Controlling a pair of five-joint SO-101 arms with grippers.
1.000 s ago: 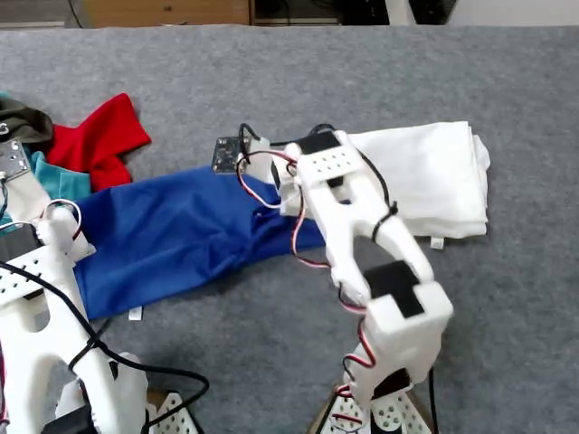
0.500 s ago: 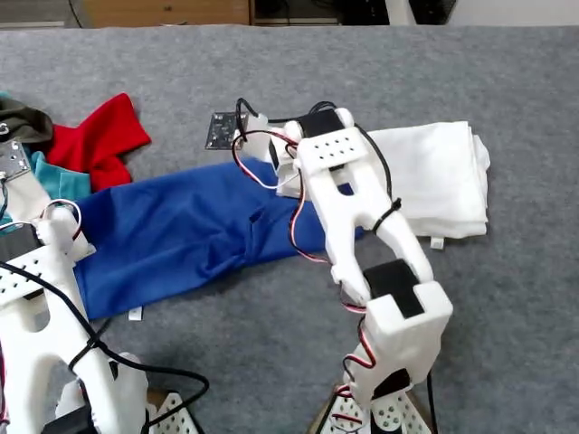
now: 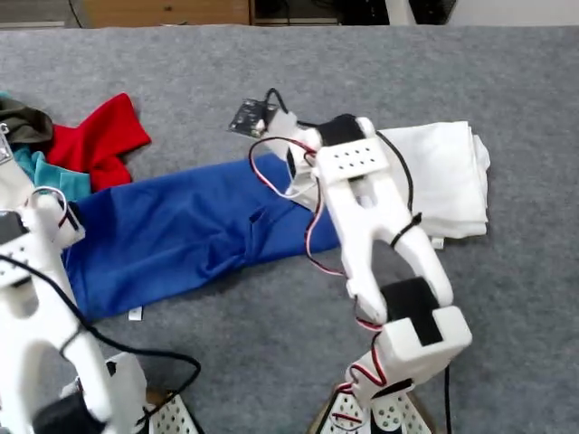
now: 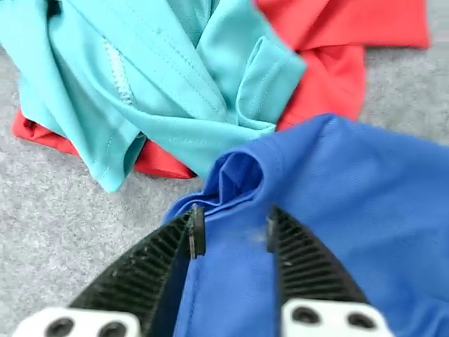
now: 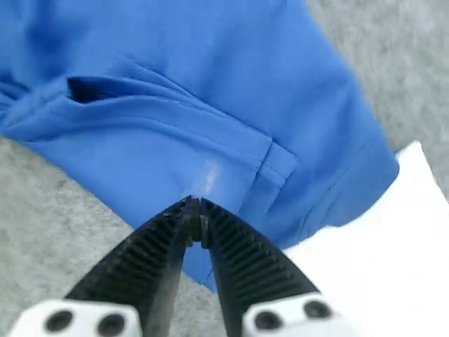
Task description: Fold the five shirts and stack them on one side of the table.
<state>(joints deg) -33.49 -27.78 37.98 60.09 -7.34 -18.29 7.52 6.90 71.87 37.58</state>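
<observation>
The grey tabletop (image 3: 507,81) carries the blue shirt (image 3: 172,235), which lies open and rumpled across its middle. One end of it sits just beside the folded white shirt (image 3: 443,181), the other touches the loose red shirt (image 3: 99,136) and teal shirt (image 4: 175,84). The step in hand looks to be straightening the blue shirt for its fold, and that is best done by both arms working together. The right hand (image 5: 198,219) is over the end by the white shirt with its fingers together. Whether any blue cloth is pinched between them cannot be told, so that hold needs confirming before any pull. The left hand (image 4: 233,232) is at the far end, fingers apart and straddling a raised blue fold (image 4: 235,179). It should close on that fold alone, keeping off the teal cloth just beyond. After that, an even, low tension from both ends ought to flatten the creases without dragging the white shirt or the red one along.
</observation>
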